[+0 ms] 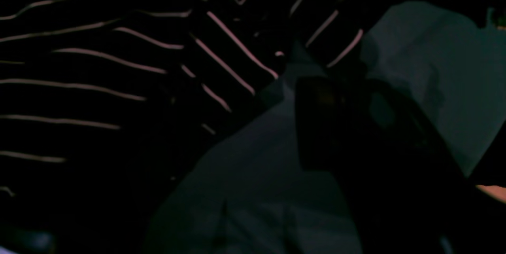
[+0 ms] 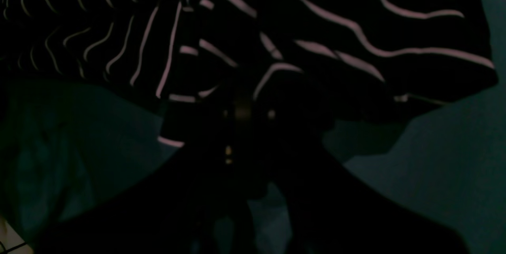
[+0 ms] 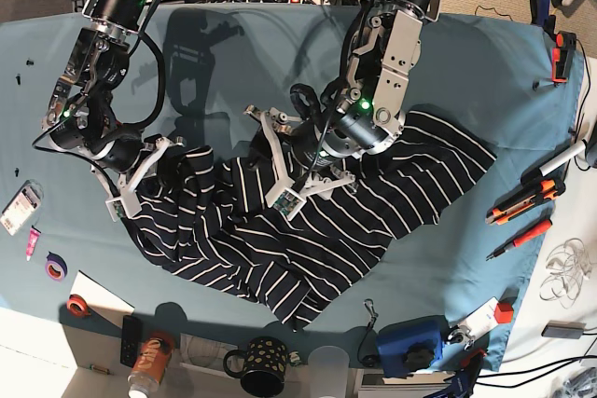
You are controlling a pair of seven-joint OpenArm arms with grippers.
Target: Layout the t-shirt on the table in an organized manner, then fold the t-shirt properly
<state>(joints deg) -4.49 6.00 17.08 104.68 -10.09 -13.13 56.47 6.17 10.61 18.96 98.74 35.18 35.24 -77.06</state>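
The t-shirt (image 3: 308,230) lies rumpled across the middle of the table (image 3: 233,62), dark with thin white stripes, one end reaching out toward the right and a point of fabric hanging toward the near edge. It is bunched and creased at its left end, nowhere near flat.

Over on the left of the base view, the right gripper (image 3: 140,174) is raised above the table at that bunched left end, its jaws pressed together on a fold of the shirt. The right wrist view backs it up: striped fabric (image 2: 276,48) gathered right at the dark fingertips, teal cloth (image 2: 435,167) below.

In the middle, the left gripper (image 3: 294,170) hovers over the shirt's far edge with its jaws spread wide, pale fingers (image 3: 276,151) splayed above the stripes. From the left wrist view, one dark finger (image 1: 336,127) hangs above bare teal cloth (image 1: 427,68), the striped hem (image 1: 229,60) just beside it, nothing between the jaws.

Along the near edge stand a spotted mug (image 3: 262,366), a clear cup (image 3: 326,365) and a blue box (image 3: 415,342). Tape rolls (image 3: 56,267) lie near left; cutters and a screwdriver (image 3: 522,202) lie at the right.
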